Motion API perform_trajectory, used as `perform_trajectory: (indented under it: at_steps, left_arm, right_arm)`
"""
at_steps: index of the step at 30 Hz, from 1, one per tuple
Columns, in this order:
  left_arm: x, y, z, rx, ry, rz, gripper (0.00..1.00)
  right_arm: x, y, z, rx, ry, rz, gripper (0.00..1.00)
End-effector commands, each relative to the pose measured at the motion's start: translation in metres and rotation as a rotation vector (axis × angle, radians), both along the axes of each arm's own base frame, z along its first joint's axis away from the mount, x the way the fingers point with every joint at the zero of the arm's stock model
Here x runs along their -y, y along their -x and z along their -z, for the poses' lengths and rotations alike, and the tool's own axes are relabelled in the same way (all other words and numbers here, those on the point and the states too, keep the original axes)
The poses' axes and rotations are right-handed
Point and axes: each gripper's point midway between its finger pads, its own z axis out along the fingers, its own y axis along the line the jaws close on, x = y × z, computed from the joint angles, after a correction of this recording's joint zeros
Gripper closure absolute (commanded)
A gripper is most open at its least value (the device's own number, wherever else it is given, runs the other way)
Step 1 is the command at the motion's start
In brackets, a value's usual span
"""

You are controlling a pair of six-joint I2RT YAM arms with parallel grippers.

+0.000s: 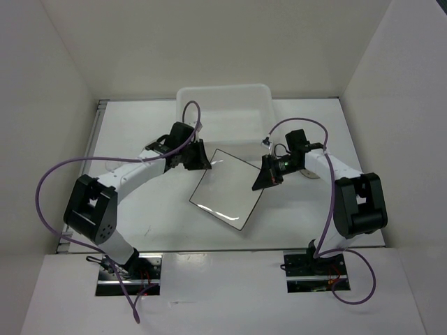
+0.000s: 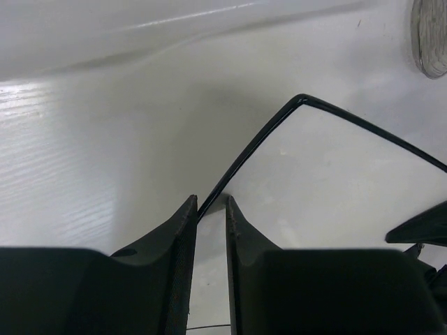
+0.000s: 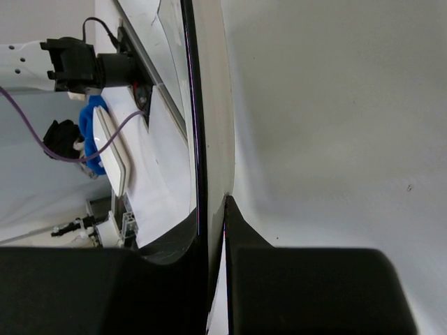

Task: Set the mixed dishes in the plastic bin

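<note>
Square plate (image 1: 225, 192) is clamped at its right edge by the right gripper (image 1: 265, 183) and, seemingly, at its left by the left gripper (image 1: 200, 163); next, a joint lift into the plastic bin (image 1: 222, 88) is required.

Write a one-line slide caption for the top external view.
Left hand and right hand grip opposite edges of the square plate near the plastic bin.

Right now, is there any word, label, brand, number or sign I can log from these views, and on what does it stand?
None can be read in any view.
The square plate, the plastic bin and the saucer show no lettering.
The blue and white gear behind the plate in the right wrist view is too small to show any marking.
</note>
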Motion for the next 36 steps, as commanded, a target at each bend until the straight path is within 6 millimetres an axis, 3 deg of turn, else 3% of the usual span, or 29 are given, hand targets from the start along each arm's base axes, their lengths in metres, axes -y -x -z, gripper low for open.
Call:
perform_trajectory:
  at_steps: [1,6,15,21,25,26,29,31,36]
  left_arm:
    - [0.103,0.062,-0.090,-0.008,0.400,0.359,1.00]
    - [0.098,0.067,-0.106,0.027,0.404,0.362,0.96]
    - [0.085,0.057,-0.113,0.039,0.405,0.325,0.92]
    - [0.076,0.045,-0.139,0.099,0.414,0.309,0.90]
    - [0.046,0.026,-0.176,0.197,0.419,0.231,0.86]
    - [0.030,0.021,-0.193,0.244,0.421,0.200,0.86]
    - [0.004,0.019,-0.210,0.277,0.438,0.165,0.85]
    - [-0.013,0.014,-0.210,0.275,0.434,0.136,0.85]
    - [-0.020,0.015,-0.189,0.235,0.439,0.146,0.85]
  right_arm:
    - [-0.033,-0.002,-0.057,0.167,-0.272,-0.151,1.00]
    - [-0.031,0.005,-0.072,0.172,-0.330,-0.180,1.00]
    - [-0.020,0.003,-0.091,0.158,-0.426,-0.179,1.00]
    - [-0.015,0.005,-0.101,0.147,-0.453,-0.174,1.00]
    - [-0.010,-0.003,-0.114,0.161,-0.471,-0.163,1.00]
    - [-0.008,-0.005,-0.113,0.140,-0.477,-0.151,1.00]
    - [-0.003,-0.016,-0.124,0.148,-0.486,-0.135,1.00]
    - [-0.004,-0.019,-0.129,0.142,-0.494,-0.138,1.00]
    - [-0.002,-0.027,-0.127,0.123,-0.509,-0.133,1.00]
